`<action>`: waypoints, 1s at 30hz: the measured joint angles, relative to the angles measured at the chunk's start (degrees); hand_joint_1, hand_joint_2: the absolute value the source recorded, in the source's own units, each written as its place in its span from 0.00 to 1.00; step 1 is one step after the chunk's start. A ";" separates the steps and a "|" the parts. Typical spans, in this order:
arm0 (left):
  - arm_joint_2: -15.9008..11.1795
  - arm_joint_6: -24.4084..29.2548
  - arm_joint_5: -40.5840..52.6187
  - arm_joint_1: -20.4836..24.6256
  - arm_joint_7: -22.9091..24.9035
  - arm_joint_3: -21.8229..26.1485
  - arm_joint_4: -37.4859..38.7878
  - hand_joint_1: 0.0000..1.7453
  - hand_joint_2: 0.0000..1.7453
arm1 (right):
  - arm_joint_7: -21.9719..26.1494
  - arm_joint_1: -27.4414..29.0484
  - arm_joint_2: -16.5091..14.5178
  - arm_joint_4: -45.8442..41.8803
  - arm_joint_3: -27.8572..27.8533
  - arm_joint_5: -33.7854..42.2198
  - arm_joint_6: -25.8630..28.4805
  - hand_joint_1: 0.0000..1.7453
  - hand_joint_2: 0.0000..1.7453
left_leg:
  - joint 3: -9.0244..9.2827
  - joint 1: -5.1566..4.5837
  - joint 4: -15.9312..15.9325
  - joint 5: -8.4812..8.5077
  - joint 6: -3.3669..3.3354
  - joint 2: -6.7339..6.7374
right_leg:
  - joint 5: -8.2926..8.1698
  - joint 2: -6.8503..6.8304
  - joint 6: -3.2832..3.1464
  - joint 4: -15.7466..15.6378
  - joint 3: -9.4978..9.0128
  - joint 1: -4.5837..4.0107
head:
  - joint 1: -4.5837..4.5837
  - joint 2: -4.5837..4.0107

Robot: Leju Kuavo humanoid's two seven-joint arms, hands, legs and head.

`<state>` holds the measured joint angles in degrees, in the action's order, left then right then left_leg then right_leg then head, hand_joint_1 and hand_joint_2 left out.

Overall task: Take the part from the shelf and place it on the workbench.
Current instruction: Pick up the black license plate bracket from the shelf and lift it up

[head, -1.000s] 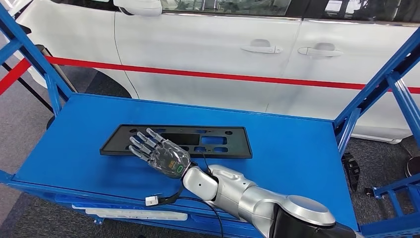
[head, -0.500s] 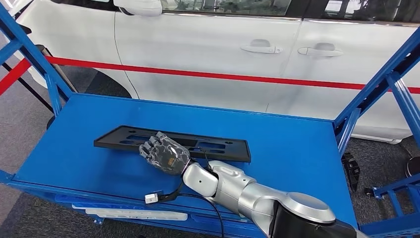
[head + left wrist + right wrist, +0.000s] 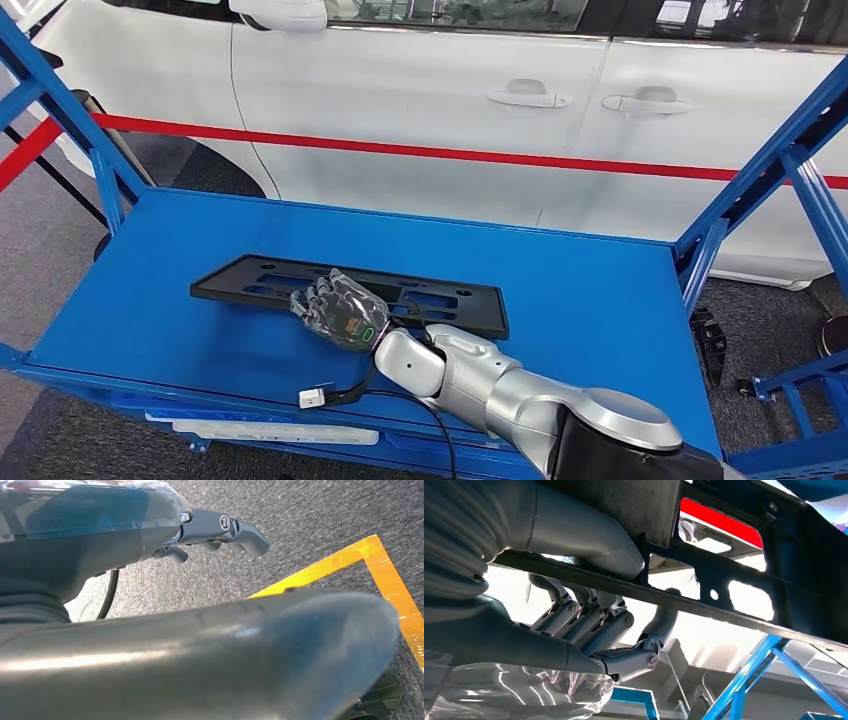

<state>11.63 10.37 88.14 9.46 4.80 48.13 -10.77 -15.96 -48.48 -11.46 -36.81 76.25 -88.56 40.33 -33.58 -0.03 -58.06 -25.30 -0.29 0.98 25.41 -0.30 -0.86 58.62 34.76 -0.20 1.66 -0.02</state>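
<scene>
Broad bare blue shelf (image 3: 600, 300) lies right of the part (image 3: 440, 293) and in front of it. Slanted blue posts (image 3: 770, 170) hem both ends, and the white car (image 3: 450, 100) stands close behind the far edge.

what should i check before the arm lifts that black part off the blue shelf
1. Right hand grips the black part: ok, fingers curled over its near edge.
2. Thumb on the opposite face, seen in the right wrist view: ok.
3. Grip centred along the part: not ok, it sits left of middle.
4. Part level: cannot tell.
5. Left hand clear of the blue shelf: ok, hanging over the floor.
6. Workbench in sight: cannot tell.
</scene>
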 joint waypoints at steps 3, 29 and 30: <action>0.00 0.12 -0.42 0.01 -0.39 0.00 -0.01 0.00 0.00 | -0.48 0.33 0.49 -0.70 -0.34 0.00 0.00 1.00 1.00 | -0.01 0.00 0.00 0.00 0.00 0.00 | 0.00 0.00 0.00 0.00 0.01 0.00 | 0.00 0.00; -0.02 3.39 -6.86 -0.62 -4.07 3.15 -0.01 0.00 0.00 | -1.48 4.02 5.95 -5.27 -5.08 0.00 -0.02 1.00 1.00 | -0.03 0.00 -0.04 -0.01 -0.02 -0.01 | -0.01 -0.02 0.01 -0.02 0.01 0.01 | -0.01 0.00; -0.03 3.74 -7.37 -0.65 -4.24 3.50 -0.01 0.00 0.00 | -2.19 4.10 6.69 -6.01 -5.06 0.00 -0.02 1.00 1.00 | -0.04 0.00 -0.04 -0.01 -0.02 -0.01 | -0.01 -0.03 0.01 -0.02 0.01 0.01 | -0.01 0.00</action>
<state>11.60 14.11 80.77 8.81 0.56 51.63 -10.78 -18.15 -44.38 -4.77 -42.82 71.19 -88.56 40.30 -33.62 -0.03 -58.10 -25.31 -0.32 0.97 25.41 -0.33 -0.85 58.60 34.76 -0.19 1.65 -0.02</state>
